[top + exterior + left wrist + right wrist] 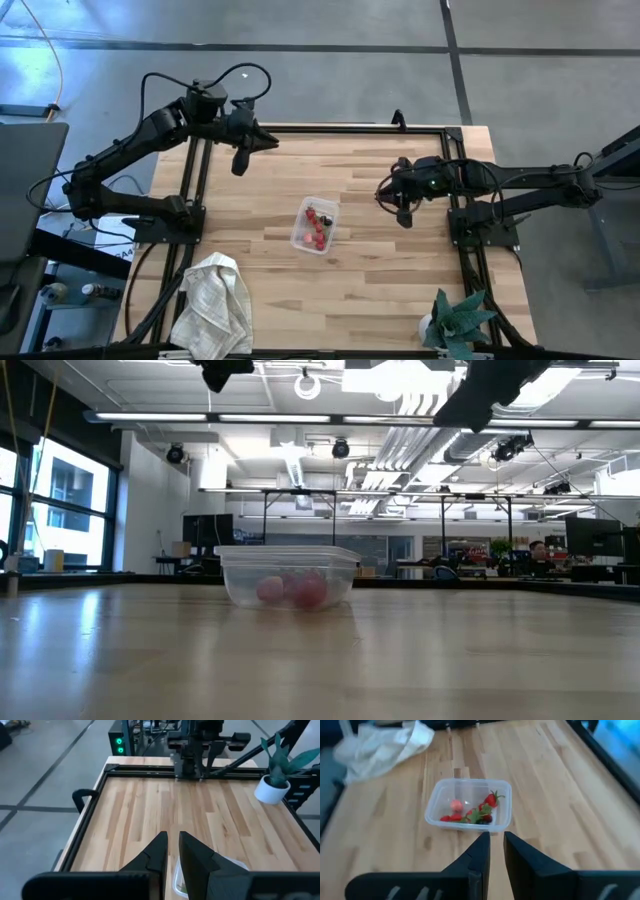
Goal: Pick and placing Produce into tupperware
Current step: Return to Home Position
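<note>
The tupperware [315, 225] is a small clear rectangular tub resting on its base at the table's middle, also seen in the low view [288, 575] and the right wrist view [468, 804]. Several small pieces of produce [470, 814], mostly red with some green and one dark, lie inside it [317, 228]. My left gripper [240, 165] hangs raised over the far left part of the table, its fingers [172, 836] shut and empty. My right gripper [404, 218] hovers right of the tub, pointing toward it, its fingers [495, 836] slightly open and empty.
A crumpled white cloth [213, 305] lies at the near left corner. A teal plant in a white pot [455, 320] stands at the near right corner. Black frame rails [330, 128] border the table. Bare wood lies around the tub.
</note>
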You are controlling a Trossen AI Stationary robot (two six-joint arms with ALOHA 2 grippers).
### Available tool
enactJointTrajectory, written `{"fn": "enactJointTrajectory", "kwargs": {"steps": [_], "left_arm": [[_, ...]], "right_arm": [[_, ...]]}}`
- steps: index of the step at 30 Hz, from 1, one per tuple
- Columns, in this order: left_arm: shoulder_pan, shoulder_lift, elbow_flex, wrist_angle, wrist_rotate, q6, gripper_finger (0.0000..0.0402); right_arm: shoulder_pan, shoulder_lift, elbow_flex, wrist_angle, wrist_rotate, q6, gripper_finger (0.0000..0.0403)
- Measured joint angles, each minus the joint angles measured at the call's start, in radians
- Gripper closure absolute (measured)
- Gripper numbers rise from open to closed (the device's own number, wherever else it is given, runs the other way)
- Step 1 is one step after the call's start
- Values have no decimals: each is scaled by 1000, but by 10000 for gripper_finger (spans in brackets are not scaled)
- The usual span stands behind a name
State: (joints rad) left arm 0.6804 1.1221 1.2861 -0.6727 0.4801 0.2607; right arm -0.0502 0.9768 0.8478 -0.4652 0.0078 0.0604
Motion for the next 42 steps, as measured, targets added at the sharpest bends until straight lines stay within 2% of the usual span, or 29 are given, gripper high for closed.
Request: {"fn": "enactJointTrajectory", "kwargs": {"steps": [3,8,11,14,16,18,23,27,29,33,38,42], "left_arm": [[0,0,0,-1,-2,-6,364],[0,1,0,1,-4,-7,364],[0,5,1,41,-15,-4,364],[0,2,1,74,57,92,364],[-7,-18,1,99,116,143,364],[-32,-52,1,101,125,174,364],[-81,-205,1,63,7,197,364],[-109,-322,2,-45,-167,181,364],[-126,-355,2,-104,-220,179,364],[-153,-407,-27,-122,-266,158,364],[-151,-505,-128,-76,-296,132,364],[-151,-597,-224,-13,-338,100,364]], "right_arm": [[0,0,0,-8,-2,121,356],[0,0,0,42,-27,189,356],[0,0,0,159,-122,178,356],[0,-3,0,297,-246,145,356],[0,-20,0,328,-297,144,358],[0,-51,0,308,-303,145,366],[0,-190,0,203,-288,167,398],[0,-330,0,150,-203,165,398],[0,-381,0,101,-165,167,399],[0,-451,0,13,-141,203,402],[0,-560,-56,21,-138,235,403],[0,-682,-131,36,-89,283,403]]}}
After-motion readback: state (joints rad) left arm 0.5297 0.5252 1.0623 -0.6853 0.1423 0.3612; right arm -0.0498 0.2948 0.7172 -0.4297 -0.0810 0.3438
